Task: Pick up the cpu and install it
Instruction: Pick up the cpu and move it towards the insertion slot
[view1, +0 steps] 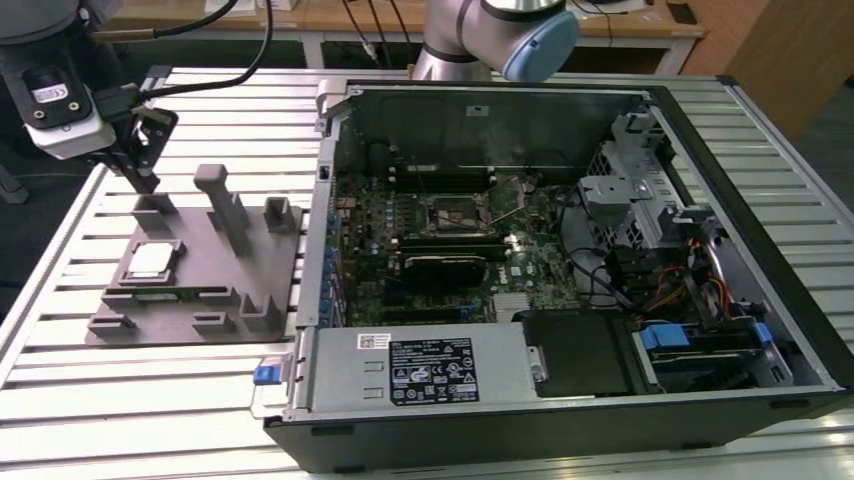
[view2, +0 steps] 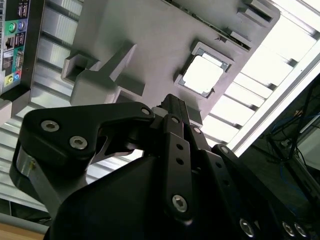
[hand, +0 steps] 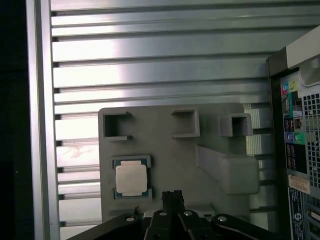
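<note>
Above the grey holder (view1: 200, 295), beside the open computer case (view1: 694, 110) on the exterior view's left, your gripper (view1: 143, 186) hung clear of every part. Its jaws looked drawn close together, with nothing between them; in the first wrist view the fingertips (hand: 172, 196) made a narrower block than the chip is wide. The cpu (view1: 150, 262) lay flat in its square pocket of the holder, silver lid up, near the gripper but not under it, and untouched. The socket (view1: 454, 212) on the board inside the case was well apart from it.

By my judgement you were in the approach to the pick, with nothing of the install begun. That pick would call for you to spread the jaws wider than the chip, centre them over its lid, and come down square so both fingers met opposite edges together.
</note>
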